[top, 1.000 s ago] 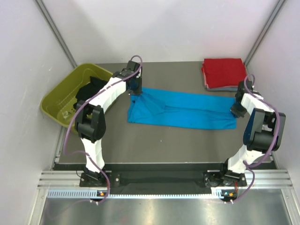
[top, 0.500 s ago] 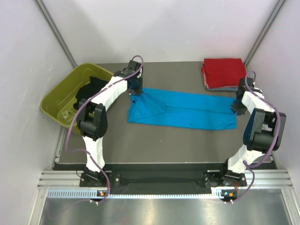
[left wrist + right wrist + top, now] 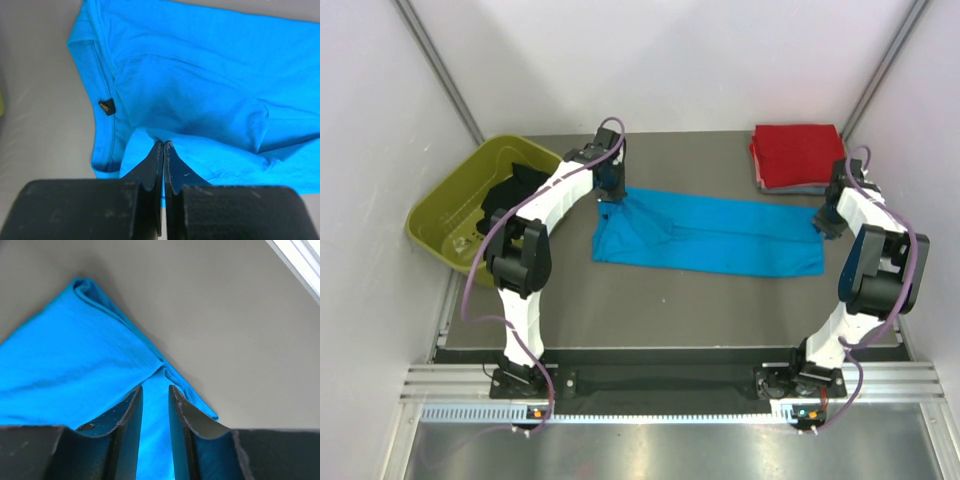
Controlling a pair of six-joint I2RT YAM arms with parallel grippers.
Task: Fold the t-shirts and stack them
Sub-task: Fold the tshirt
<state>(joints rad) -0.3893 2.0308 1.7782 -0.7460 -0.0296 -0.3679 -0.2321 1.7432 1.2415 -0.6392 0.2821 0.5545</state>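
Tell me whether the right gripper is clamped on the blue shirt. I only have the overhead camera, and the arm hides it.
Observer: No. Its wrist camera shows the right gripper with jaws apart, over a corner of the blue shirt that lies on the table.
Operator: And the left one?
Observer: The left gripper is shut, pinching a pucker of cloth at the shirt's edge.
Operator: Which end of the shirt is that?
Observer: The neck end. The collar, with a small dark tag on it, sits just beside the pinch.
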